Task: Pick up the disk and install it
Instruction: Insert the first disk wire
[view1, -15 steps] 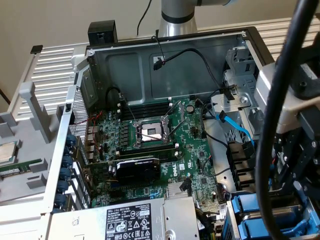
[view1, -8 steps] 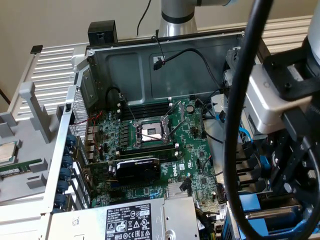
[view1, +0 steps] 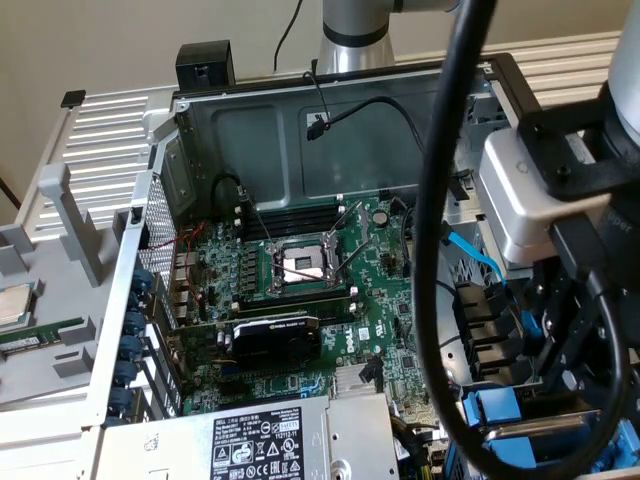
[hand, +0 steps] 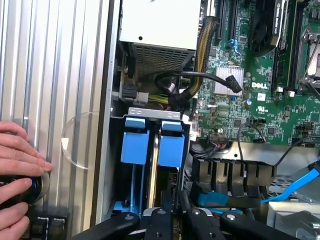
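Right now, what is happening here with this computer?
The robot arm's gripper is down inside the open computer case, at the drive bay beside the motherboard. Just ahead of it the disk stands on edge in the bay, in its blue carrier. Whether it is gripped is unclear. A person's hand rests on the ribbed table outside.

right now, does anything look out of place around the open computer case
A person's hand rests on the ribbed metal panel beside the case, fingers around a small dark round object; hands don't belong in the work area.
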